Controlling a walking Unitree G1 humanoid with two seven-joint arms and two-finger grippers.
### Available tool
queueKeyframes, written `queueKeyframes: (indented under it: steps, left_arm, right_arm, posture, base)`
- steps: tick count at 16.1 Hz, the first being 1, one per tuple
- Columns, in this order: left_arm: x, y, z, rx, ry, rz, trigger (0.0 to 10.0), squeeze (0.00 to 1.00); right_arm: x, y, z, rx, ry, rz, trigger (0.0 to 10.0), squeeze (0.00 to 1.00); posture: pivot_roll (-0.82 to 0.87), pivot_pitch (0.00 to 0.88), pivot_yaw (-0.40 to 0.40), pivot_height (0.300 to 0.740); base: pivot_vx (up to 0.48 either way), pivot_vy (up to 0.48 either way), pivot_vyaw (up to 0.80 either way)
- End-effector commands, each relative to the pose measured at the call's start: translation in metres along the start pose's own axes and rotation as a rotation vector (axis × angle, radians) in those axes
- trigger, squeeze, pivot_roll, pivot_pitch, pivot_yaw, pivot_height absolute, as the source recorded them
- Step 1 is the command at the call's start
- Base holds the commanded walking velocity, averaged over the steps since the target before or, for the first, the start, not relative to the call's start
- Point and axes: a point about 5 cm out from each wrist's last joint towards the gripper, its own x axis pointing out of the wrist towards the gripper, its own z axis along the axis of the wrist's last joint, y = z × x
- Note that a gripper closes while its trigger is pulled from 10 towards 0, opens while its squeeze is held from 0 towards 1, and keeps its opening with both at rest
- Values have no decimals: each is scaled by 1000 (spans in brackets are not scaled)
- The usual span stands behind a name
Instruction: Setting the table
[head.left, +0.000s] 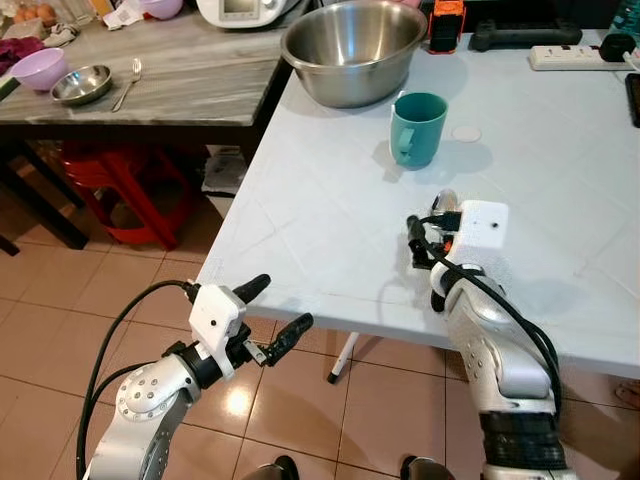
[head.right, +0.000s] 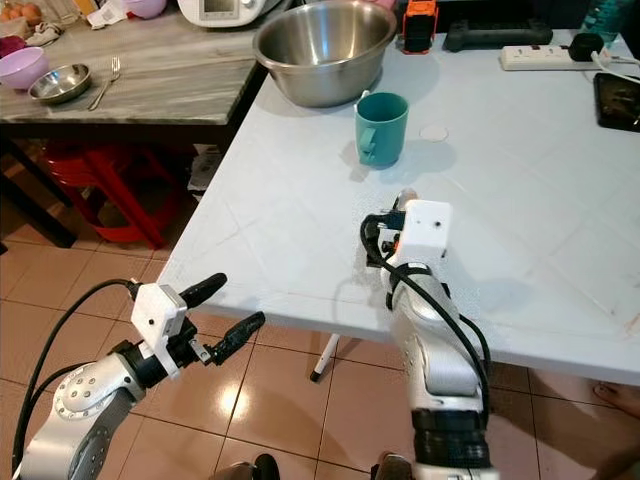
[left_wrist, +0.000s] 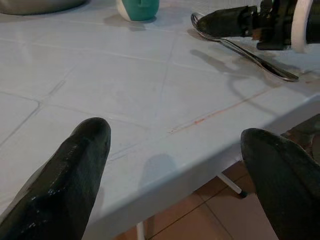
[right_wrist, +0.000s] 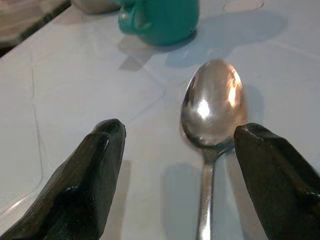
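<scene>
- Right wrist view: your right claw (right_wrist: 175, 170) is released, fingers spread, low over the white surface (head.left: 330, 200). The spoon (right_wrist: 212, 107) lies flat on it between the fingers, nearer one; contact unclear.
- Teal mug (head.left: 417, 128) stands upright just beyond the spoon bowl, steel bowl (head.left: 354, 50) behind it.
- Your left claw (head.left: 268, 312) is released too, holding nothing, just off the surface's near edge above the tiled floor (head.left: 120, 290).
</scene>
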Motion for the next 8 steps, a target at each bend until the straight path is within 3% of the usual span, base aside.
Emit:
queueKeyframes:
  steps: [1,2,8]
  left_arm:
    - [-4,3,-3,6,17,2,10000,0]
    - [-5,2,-3,5,17,2,10000,0]
    - [-3,-3,-2,-12,7,-48,10000,0]
  right_arm:
    - [1,5,-4,0,35,5,3608,0]
    - [1,5,-7,0,55,1,0,0]
    - [-7,-6,-32,7,185,-82,0,0]
  posture:
    - [-148,179,116,740]
    - [-147,178,115,740]
    - [-149,183,112,740]
  base:
    - [0,0,0]
    - [0,0,0]
    - [0,0,0]
